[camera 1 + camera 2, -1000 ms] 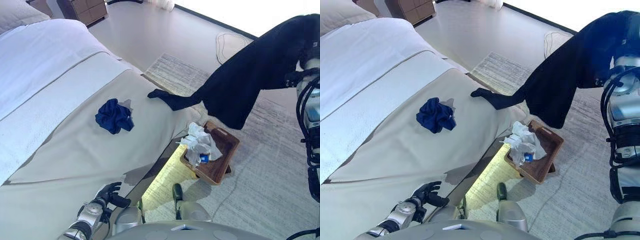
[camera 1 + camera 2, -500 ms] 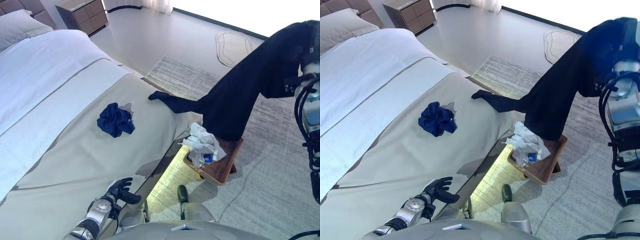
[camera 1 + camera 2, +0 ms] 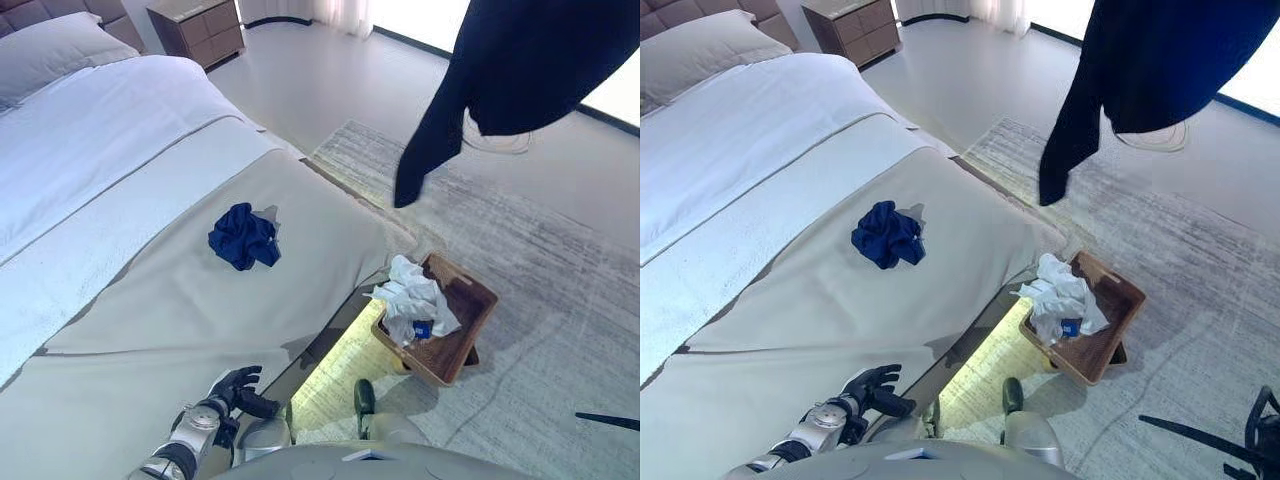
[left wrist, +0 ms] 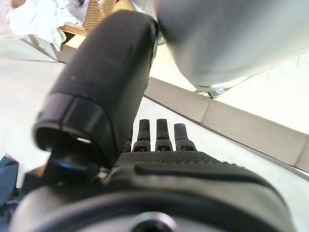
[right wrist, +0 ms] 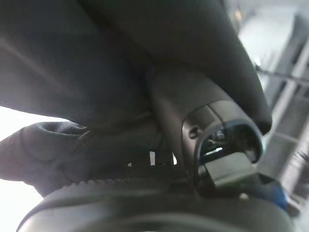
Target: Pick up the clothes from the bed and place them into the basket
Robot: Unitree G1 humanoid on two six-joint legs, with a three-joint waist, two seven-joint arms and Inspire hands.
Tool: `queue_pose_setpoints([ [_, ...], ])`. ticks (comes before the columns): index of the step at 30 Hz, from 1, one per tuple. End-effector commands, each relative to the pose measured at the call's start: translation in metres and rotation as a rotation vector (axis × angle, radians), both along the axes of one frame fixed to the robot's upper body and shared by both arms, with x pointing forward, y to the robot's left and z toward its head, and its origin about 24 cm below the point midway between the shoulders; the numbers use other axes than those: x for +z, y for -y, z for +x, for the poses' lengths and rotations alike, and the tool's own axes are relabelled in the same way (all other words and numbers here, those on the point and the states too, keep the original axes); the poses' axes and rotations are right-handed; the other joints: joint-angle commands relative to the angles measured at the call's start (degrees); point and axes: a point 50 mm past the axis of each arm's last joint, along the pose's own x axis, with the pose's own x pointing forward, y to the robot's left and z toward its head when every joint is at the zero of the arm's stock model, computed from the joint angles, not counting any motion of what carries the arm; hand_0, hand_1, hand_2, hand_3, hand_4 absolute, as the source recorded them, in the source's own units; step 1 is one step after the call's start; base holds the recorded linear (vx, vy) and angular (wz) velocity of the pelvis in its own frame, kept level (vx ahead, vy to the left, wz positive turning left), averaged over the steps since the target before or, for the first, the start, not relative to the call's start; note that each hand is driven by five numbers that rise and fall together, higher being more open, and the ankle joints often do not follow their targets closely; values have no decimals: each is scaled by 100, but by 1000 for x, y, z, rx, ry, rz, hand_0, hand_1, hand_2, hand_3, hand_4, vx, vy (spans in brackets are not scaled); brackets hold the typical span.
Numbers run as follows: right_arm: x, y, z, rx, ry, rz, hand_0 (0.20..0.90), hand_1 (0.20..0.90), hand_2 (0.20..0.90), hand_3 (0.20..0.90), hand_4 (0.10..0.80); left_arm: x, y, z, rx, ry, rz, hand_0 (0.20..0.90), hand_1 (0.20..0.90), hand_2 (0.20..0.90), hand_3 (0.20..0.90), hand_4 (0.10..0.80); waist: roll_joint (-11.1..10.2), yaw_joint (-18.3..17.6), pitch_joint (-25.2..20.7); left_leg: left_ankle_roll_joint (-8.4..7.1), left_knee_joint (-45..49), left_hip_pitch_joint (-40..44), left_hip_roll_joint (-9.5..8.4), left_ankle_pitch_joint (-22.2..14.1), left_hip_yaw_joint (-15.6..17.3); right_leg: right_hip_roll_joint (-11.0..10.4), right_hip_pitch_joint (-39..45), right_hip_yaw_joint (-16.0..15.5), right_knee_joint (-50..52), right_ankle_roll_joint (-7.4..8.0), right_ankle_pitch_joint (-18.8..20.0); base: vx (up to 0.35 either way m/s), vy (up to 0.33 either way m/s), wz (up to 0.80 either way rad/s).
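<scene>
A black garment [image 3: 520,70] hangs high in the air at the upper right, its loose end dangling above the rug, beyond the basket. In the right wrist view my right hand [image 5: 145,208] is curled into this dark cloth [image 5: 96,58], which drapes over it. A crumpled dark blue garment [image 3: 243,236] lies on the beige bed cover [image 3: 150,310]. A brown basket [image 3: 478,302] stands on the floor beside the bed and holds white clothes [image 3: 412,300]. My left hand [image 3: 228,388] rests open and empty at the bed's near edge, with straight fingers [image 4: 161,133].
A wooden nightstand [image 3: 195,30] stands at the far wall and a pillow [image 3: 50,40] lies at the head of the bed. A grey rug [image 3: 560,250] covers the floor under the basket. A dark cable shows at the lower right.
The black garment has been lifted off the bed's edge and now hangs free, higher up. My right arm has risen out of the eye views. The camera has shifted. My left hand has hardly moved.
</scene>
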Motion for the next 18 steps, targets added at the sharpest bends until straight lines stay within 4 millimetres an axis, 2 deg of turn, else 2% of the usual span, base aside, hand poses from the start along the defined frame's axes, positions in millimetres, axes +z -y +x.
queue_pose_setpoints([
  [1,16,13,-17,-50,12,13,300,300,300,200,100,0,-22,-9,-48,-44,70,900,900,900,900,800,-600,109,-846,-129,457,40,29,-622,-404,119,215,-167,128,-69,-367,-30,45,4],
  [7,-6,24,6,-54,-176,45,300,300,300,200,100,1,-25,-9,-44,-44,69,900,900,900,900,800,-541,127,-842,-142,270,165,38,-650,-337,87,240,-191,66,-33,-367,-6,50,-4],
  [16,-31,36,20,-64,-266,102,300,300,300,200,100,1,-23,-7,-44,-35,63,900,900,900,900,800,-458,85,-761,-107,191,201,13,-651,-246,42,209,-182,81,-25,-370,-7,13,-1],
  [18,-47,43,24,-58,-316,119,300,300,300,200,100,0,-21,-8,-56,-36,64,900,900,900,900,800,-388,34,-713,-88,143,202,-8,-638,-229,24,178,-151,90,-21,-356,-46,44,-2],
])
